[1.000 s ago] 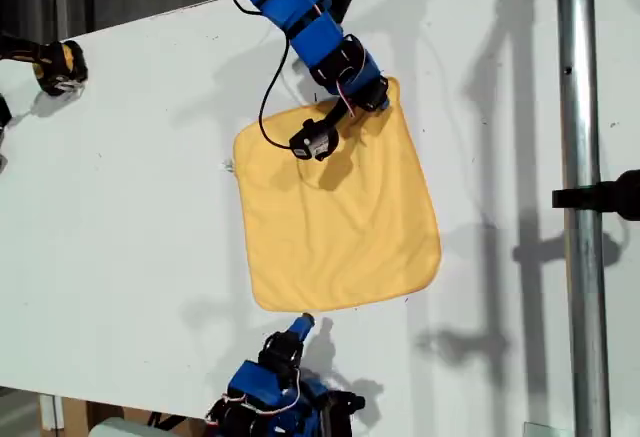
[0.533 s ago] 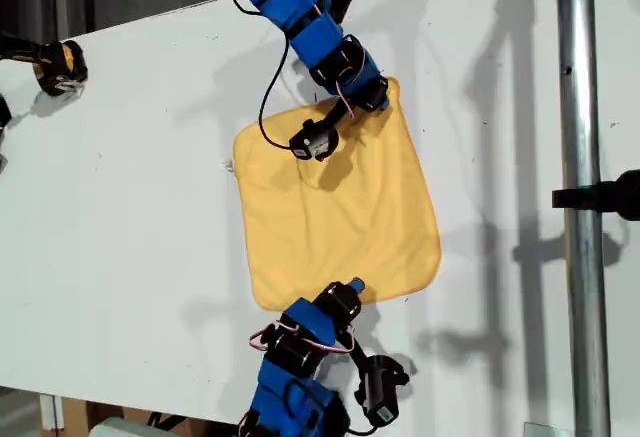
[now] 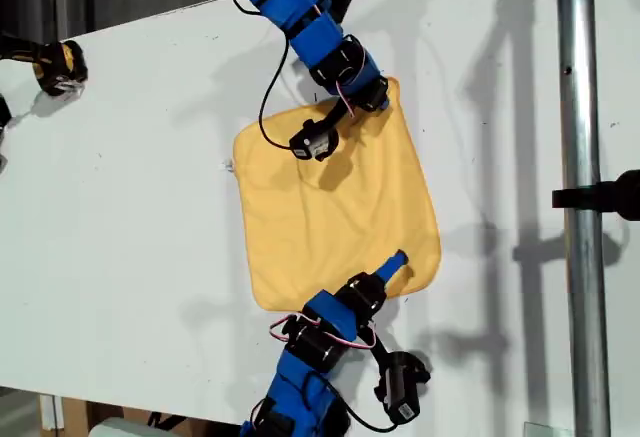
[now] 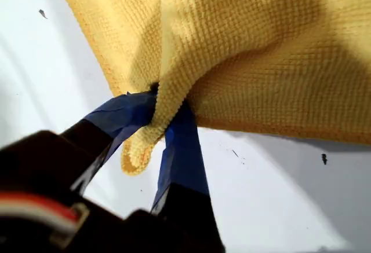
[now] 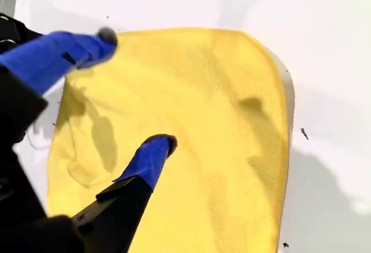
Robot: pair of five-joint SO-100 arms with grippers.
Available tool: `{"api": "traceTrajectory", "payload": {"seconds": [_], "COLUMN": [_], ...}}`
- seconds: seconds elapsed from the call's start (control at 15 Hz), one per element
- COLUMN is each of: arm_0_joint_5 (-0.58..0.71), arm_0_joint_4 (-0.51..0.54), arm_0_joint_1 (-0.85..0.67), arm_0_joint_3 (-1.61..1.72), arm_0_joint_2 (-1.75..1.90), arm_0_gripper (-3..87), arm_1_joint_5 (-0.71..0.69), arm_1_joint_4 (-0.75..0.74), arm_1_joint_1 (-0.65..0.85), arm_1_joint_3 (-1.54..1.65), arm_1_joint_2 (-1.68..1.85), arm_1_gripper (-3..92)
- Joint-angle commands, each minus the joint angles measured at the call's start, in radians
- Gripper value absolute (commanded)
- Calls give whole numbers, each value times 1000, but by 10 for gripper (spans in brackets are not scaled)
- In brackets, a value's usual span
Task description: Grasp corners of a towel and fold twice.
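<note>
My first gripper [image 4: 161,120] clamped on towel corner [image 4: 139,151], blue-taped jaws pinching bunched hem; in exterior view this is arm at towel's upper edge. My second gripper [image 5: 124,99] spread wide, jaws apart above towel [image 3: 335,202], near its lower right corner in exterior view, touching or not unclear. Towel lies mostly flat on white table [image 3: 130,207], near centre.

Table [image 3: 130,207]: white, flat, filling most of the exterior view.
Metal pole [image 3: 580,207]: level, over the table's right side.
Black clamp [image 3: 600,197]: fixed to the pole.
</note>
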Motion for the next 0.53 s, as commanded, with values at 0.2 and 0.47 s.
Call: {"api": "traceTrajectory", "payload": {"seconds": [0.2, 0.47], "arm_0_joint_5": [-3, -84], "arm_0_joint_4": [12, -6], "arm_0_joint_1": [31, 81], "arm_0_joint_3": [-26, -77], "arm_0_joint_2": [-78, -273], "arm_0_gripper": [369, 363], "arm_1_joint_5": [-12, -12], "arm_1_joint_4": [-8, -8], "arm_1_joint_1": [3, 2], "arm_1_joint_3": [-28, -29], "arm_1_joint_2": [14, 15], "arm_1_gripper": [-1, -1]}}
